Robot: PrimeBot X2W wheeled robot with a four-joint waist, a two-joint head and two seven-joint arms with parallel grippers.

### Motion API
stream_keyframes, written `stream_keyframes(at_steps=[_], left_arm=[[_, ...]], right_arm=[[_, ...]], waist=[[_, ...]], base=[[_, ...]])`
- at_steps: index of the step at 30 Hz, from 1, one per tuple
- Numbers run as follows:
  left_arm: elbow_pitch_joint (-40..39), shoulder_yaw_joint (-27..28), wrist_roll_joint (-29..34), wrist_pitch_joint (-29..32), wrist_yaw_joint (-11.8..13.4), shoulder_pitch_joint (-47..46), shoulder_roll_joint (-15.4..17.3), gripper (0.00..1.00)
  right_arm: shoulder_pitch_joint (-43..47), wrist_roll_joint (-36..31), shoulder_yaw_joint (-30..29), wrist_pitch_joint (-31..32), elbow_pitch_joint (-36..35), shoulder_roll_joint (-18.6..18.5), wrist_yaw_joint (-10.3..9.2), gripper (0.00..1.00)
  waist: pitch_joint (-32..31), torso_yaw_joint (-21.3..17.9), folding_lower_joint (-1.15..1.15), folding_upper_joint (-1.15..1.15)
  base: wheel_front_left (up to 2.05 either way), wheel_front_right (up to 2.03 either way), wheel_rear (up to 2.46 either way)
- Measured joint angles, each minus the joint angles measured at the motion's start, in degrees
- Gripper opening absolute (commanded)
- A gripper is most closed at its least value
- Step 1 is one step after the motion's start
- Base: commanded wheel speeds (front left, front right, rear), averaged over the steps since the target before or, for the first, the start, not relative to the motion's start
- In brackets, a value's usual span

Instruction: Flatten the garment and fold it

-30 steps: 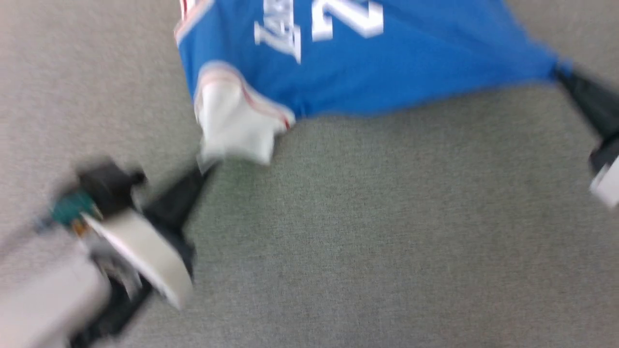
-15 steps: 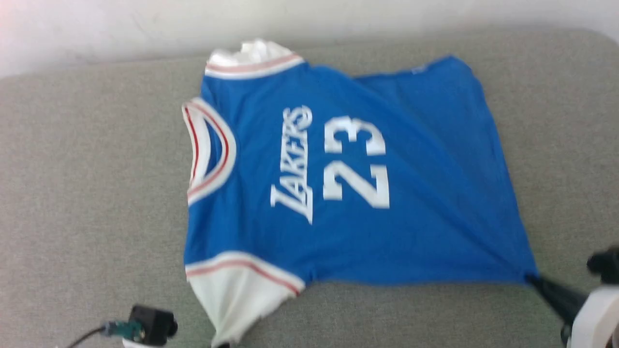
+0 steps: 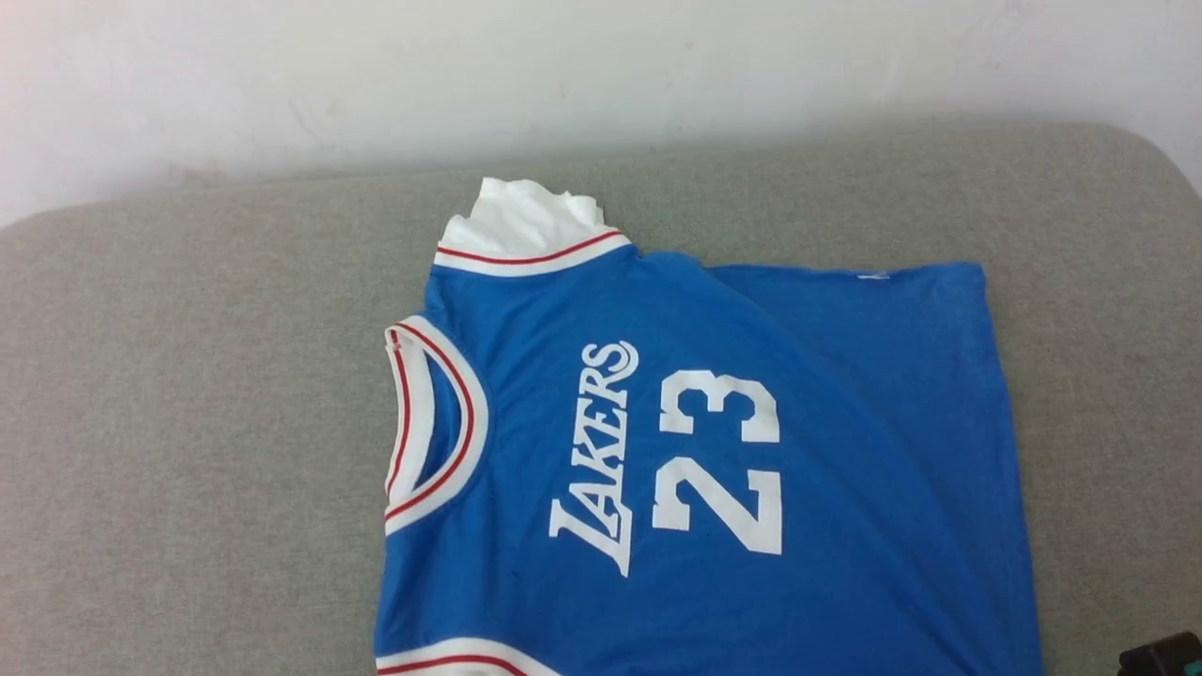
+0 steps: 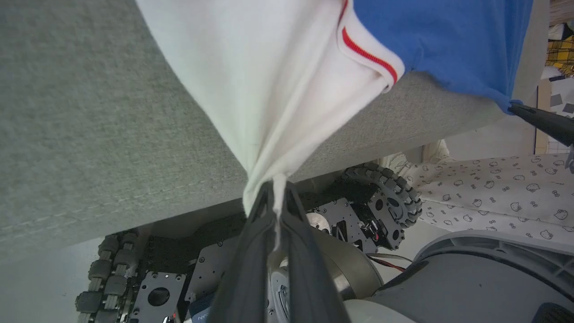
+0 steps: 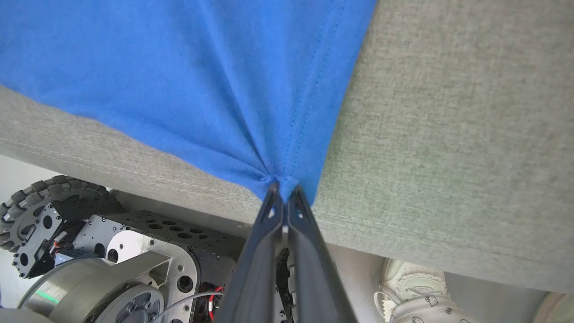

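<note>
Head view: the garment (image 3: 845,422) is being shown lettering-up. Wrist views: sleeve and hem are being clamped by left gripper (image 4: 276,193) and right gripper (image 5: 283,189) fingers.

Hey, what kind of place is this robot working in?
Probably a home-like room: the garment lies on a grey upholstered cushion against a pale wall, with cartoon-print fabric and a white shoe nearby.

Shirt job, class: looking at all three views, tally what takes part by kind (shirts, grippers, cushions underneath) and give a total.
Shirt: 1
Grippers: 2, the left gripper and the right gripper, each shut on the shirt
Grey cushion under the shirt: 1
Total: 4
</note>
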Motion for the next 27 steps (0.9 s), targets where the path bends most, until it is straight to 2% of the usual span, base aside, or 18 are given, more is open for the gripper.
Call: stream_keyframes(at_steps=[3, 9, 18, 23, 27], left_arm=[[-0.6, 0.5, 0.5, -1.8, 0.5, 0.2, 0.4, 0.00], [-3.0, 3.4, 6.0, -6.1, 1.6, -2.9, 2.1, 0.00], [-5.1, 8.1, 15.6, -4.9, 2.1, -16.0, 5.3, 0.00], [-4.1, 11.0, 18.1, -2.9, 0.9, -24.0, 4.4, 0.00], [-0.2, 13.8, 19.5, -4.5, 0.1, -29.1, 1.8, 0.00]], right_arm=[[1.1, -0.9, -1.9, 0.4, -1.7, 1.1, 0.00, 0.00], [0.8, -3.2, -6.6, -1.2, -5.8, 2.2, 0.00, 0.00], [-7.9, -5.1, -11.8, -1.7, -11.5, 1.2, 0.00, 0.00], [-15.7, -6.2, -11.9, -1.6, -11.9, -0.4, 0.00, 0.00], [-22.1, -6.5, -10.5, -1.5, -10.7, -1.0, 0.01, 0.00]], waist=[[-0.6, 0.1, 0.00, 0.00], [-0.7, 0.1, 0.00, 0.00], [2.3, -0.4, 0.01, 0.00], [5.5, -0.8, 0.01, 0.00], [8.5, -1.2, 0.02, 0.00]], base=[[0.00, 0.00, 0.00], [0.00, 0.00, 0.00], [0.00, 0.00, 0.00], [0.00, 0.00, 0.00], [0.00, 0.00, 0.00]])
